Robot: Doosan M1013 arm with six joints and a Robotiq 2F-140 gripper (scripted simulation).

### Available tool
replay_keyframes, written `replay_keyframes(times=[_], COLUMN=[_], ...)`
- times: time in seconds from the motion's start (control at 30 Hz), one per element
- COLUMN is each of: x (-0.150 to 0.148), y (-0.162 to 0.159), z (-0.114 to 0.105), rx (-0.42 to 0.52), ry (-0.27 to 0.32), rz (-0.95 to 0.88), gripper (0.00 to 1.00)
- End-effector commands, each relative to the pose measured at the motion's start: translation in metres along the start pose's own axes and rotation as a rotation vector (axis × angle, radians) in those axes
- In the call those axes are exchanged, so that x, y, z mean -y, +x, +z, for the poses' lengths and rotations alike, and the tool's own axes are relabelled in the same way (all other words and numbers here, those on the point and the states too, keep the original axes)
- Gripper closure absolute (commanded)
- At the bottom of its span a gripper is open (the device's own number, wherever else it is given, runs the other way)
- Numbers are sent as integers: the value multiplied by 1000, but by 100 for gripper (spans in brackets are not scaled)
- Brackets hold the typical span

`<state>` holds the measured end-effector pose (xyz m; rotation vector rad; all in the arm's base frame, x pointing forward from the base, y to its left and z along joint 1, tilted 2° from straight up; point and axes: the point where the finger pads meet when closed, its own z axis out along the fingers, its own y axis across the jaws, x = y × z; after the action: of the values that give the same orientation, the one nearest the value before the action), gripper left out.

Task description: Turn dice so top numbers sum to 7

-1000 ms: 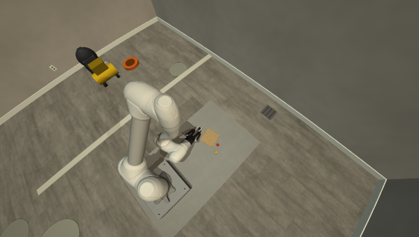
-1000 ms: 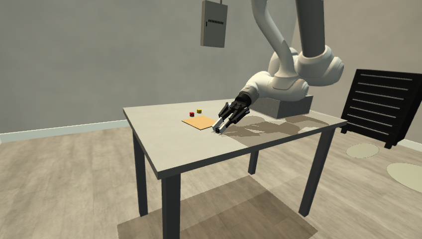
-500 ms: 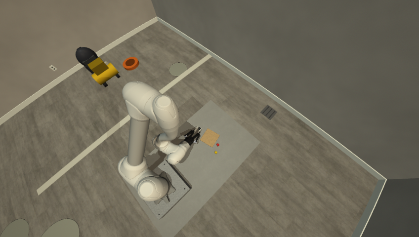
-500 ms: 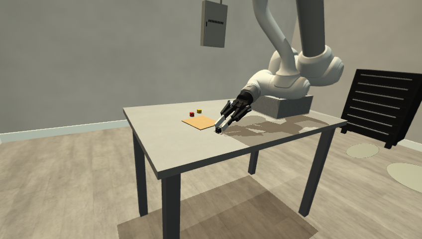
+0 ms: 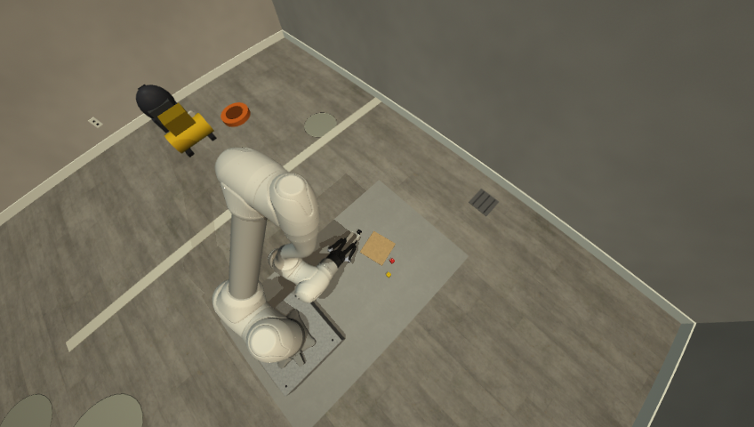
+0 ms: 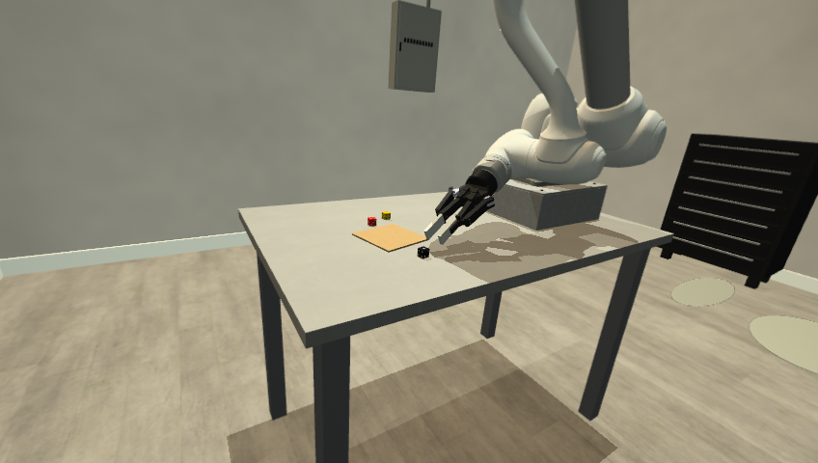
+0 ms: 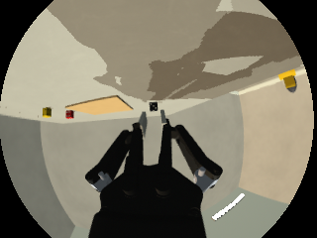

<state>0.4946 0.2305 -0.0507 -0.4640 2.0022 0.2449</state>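
Observation:
The tan mat [image 6: 389, 236] lies flat on the grey table; it also shows in the overhead view [image 5: 377, 247] and the wrist view [image 7: 99, 105]. A black die [image 6: 422, 252] [image 7: 154, 106] sits on the table just off the mat's near corner, also visible from overhead [image 5: 358, 231] and from the wrist. A red die [image 6: 371, 220] and a yellow die [image 6: 385, 215] sit on the table beyond the mat's far edge. My gripper [image 6: 439, 232] hangs tilted a little above and behind the black die, apart from it. Its fingers stand nearly shut with a narrow gap and hold nothing [image 7: 153, 119].
The arm's grey base block [image 6: 551, 204] stands at the table's back right. The table's near edge runs in front of the black die. A black slatted rack [image 6: 740, 201] stands on the floor to the right, and a grey box [image 6: 414, 45] hangs above.

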Motion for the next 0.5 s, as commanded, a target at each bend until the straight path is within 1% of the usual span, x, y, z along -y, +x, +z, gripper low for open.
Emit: replay_keyframes(times=[0.0, 0.17, 0.43, 0.47], x=[0, 0, 0, 0], y=[0, -8, -39, -39], z=[-1, -5, -21, -21], rx=[0, 0, 0, 0], ry=[0, 0, 0, 0], rz=[0, 0, 0, 0], gripper=[79, 79, 79, 79])
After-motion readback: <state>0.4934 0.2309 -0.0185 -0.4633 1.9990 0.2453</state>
